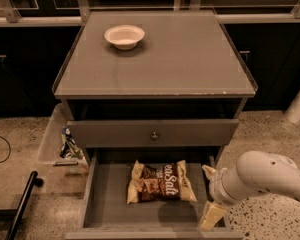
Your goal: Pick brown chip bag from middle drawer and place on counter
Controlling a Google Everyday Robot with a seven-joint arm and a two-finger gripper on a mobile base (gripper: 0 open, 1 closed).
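Gripper (209,194) and white arm (270,176) are closest to me, low on the right. The gripper hangs over the right-hand wall of the middle drawer (102,204) with its two pale fingers (212,216) spread apart and nothing between them, which suits a reach that has not yet met its target. Just to its left, and not touching it, the brown chip bag (161,182) lies flat on the drawer's grey bottom, roughly central, with its "Sea Salt" lettering face up. Lying flat like that, it offers only crinkled ends and edges to pinch, so I'd guess the gripper must come across and down onto the bag's right end. The drawer is pulled well out, which is what leaves the bag open from above. Behind and above it, the upper drawer front (115,133) with its small knob (154,135) is closed, so it hardly overhangs the bag. Off to the left, a clear bin (50,139) stands on the floor against the cabinet, out of the arm's way. Higher and farther back, the counter (190,54) carries a pale bowl (124,36) near its back left corner. To my eye the front and right of that top are the likeliest landing place for the bag, well apart from the bowl.
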